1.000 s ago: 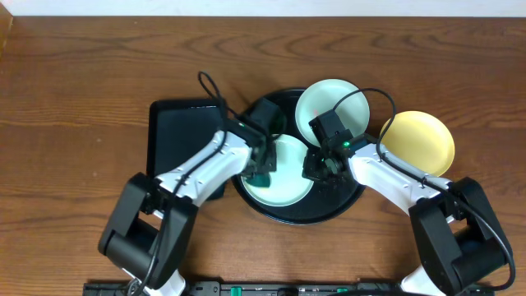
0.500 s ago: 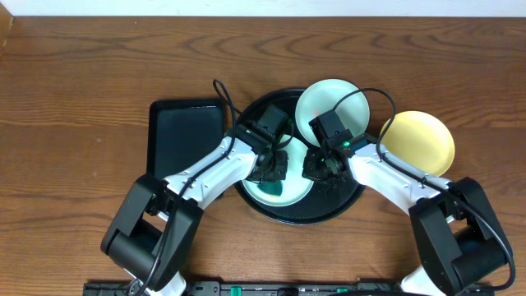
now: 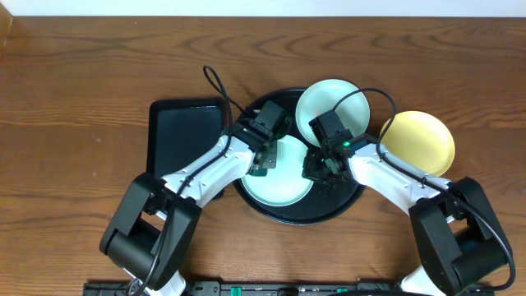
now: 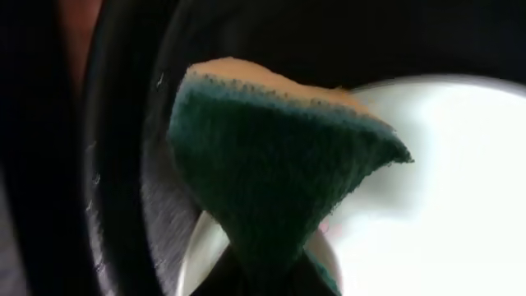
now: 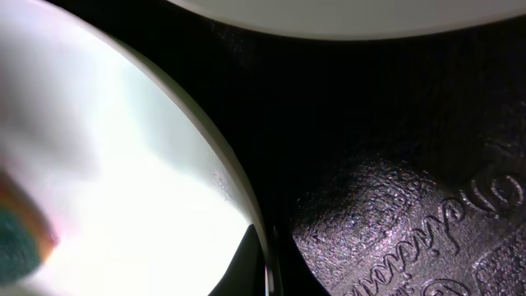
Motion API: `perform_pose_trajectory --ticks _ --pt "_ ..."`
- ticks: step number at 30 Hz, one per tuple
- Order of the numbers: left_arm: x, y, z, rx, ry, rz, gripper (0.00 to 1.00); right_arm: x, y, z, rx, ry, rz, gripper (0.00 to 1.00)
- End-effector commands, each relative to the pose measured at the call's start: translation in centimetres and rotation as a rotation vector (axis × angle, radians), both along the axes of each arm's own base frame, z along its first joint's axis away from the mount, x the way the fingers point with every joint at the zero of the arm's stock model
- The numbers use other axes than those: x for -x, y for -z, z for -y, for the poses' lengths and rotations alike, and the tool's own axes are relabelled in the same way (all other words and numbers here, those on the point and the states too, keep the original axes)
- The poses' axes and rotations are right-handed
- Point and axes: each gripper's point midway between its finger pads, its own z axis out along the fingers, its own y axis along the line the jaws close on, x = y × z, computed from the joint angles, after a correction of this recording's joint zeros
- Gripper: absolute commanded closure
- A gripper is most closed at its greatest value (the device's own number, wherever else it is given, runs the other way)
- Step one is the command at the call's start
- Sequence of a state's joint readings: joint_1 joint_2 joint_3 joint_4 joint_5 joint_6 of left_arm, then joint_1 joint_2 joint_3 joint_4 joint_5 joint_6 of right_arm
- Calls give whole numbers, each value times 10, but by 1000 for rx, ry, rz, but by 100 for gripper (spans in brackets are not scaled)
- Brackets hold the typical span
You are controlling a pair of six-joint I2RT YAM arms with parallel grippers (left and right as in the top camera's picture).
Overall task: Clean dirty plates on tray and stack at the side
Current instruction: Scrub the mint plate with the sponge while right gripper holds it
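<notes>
The round black tray [image 3: 345, 197] holds one mint-white plate [image 3: 283, 182]. My left gripper [image 3: 265, 162] is shut on a green sponge with a yellow back [image 4: 271, 173] and presses it on that plate's upper left part [image 4: 444, 181], by the tray wall [image 4: 123, 164]. My right gripper [image 3: 320, 168] is shut on the same plate's right rim [image 5: 238, 205]; the sponge shows at the left edge of the right wrist view [image 5: 15, 238]. A second mint-white plate [image 3: 327, 103] lies over the tray's far right rim. The pale yellow plate [image 3: 419, 141] lies on the table to the right.
A smaller rectangular black tray [image 3: 182, 136] lies on the wooden table just left of the round tray. The left arm's cable [image 3: 215, 89] loops above the round tray. The textured tray floor [image 5: 394, 189] shows to the right of the held plate.
My left gripper has swept the sponge across the plate, from its left side toward the middle and back up to the upper left. The right gripper has stayed on the rim.
</notes>
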State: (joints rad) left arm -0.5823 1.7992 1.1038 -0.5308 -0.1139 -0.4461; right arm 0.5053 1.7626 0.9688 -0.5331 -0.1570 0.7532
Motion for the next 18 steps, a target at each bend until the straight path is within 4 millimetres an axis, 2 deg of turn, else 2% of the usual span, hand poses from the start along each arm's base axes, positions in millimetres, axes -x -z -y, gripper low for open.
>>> perform_pose_trajectory --ticks 1,4,7,13,16,18 --pt "26 12 -6 3 -8 -133 93 0 8 7 35 9 -13 99" --pt "58 14 11 115 32 -293 93 0 8 7 35 9 -12 99" --pt "67 9 38 257 98 -345 93 0 8 7 35 9 -12 99" --pt "33 5 48 296 108 -201 93 0 8 7 35 9 -13 99" --pt "9 5 34 210 73 -93 93 0 8 7 35 9 -13 99" --pt "-3 5 13 98 26 -25 92 0 8 7 35 9 -13 99"
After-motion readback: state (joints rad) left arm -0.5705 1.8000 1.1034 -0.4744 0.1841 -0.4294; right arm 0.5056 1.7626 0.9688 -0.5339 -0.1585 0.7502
